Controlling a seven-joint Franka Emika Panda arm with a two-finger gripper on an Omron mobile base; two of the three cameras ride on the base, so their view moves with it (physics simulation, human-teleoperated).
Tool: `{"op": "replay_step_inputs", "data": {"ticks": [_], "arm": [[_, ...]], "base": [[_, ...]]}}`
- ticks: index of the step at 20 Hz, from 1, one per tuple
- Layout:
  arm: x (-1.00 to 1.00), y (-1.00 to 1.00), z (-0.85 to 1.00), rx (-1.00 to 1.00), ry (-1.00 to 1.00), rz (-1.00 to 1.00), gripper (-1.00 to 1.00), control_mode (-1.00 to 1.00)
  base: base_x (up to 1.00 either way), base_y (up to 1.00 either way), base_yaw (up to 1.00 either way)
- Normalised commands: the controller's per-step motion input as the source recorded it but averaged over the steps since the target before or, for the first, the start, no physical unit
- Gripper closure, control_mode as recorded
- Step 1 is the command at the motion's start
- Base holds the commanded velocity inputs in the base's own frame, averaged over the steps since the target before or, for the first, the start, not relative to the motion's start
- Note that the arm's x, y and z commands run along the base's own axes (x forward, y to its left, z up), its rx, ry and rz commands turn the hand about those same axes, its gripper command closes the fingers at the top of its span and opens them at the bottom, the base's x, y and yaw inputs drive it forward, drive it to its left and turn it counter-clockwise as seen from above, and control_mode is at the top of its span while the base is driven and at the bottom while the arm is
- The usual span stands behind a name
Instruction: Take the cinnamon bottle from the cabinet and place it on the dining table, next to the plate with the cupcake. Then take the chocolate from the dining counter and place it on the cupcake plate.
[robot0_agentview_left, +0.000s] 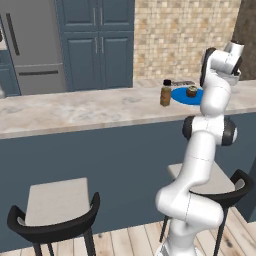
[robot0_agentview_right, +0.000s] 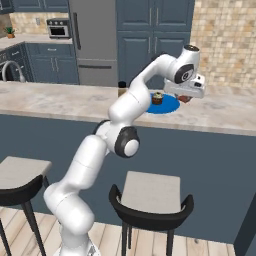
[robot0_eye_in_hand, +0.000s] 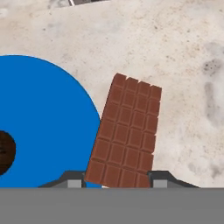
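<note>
Gripping the chocolate (robot0_eye_in_hand: 125, 133) between its two fingers (robot0_eye_in_hand: 73, 178), the gripper (robot0_eye_in_hand: 117, 179) hung over the dining table (robot0_agentview_left: 75, 112), just beside the blue plate (robot0_eye_in_hand: 48, 122). In the hand view the segmented reddish-brown bar rose from between the dark finger tips, tilted a little, with its lower corner overlapping the plate's rim and the rest of it over the beige marbled top. The cupcake (robot0_eye_in_hand: 6, 148) sat on the plate, well apart from the bar, at that view's left edge. From the right base view the gripper (robot0_agentview_right: 186, 98) showed under the white wrist, with a bit of the chocolate (robot0_agentview_right: 185, 99) below it, just right of the plate (robot0_agentview_right: 167, 106) and off the tabletop. The cupcake (robot0_agentview_right: 157, 98) stood upright near the plate's middle. In the left base view the cinnamon bottle (robot0_agentview_left: 165, 93) stood upright on the table, just left of the plate (robot0_agentview_left: 183, 96), with the cupcake (robot0_agentview_left: 191, 92) on the plate, beside the arm's white link.
</note>
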Motion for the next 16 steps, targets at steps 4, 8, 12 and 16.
{"op": "replay_step_inputs", "data": {"ticks": [4,8,12,16], "arm": [[-0.13,0.05,0.31,0.04,0.09,-0.01,1.00,-1.00],[-0.17,0.00,0.24,0.03,0.15,-0.02,1.00,-1.00],[-0.19,0.10,0.10,0.03,0.13,-0.03,1.00,-1.00],[-0.09,0.21,0.03,0.04,0.05,-0.01,1.00,-1.00]], "base": [[0.00,0.00,0.00],[0.00,0.00,0.00],[0.00,0.00,0.00],[0.00,0.00,0.00]]}}
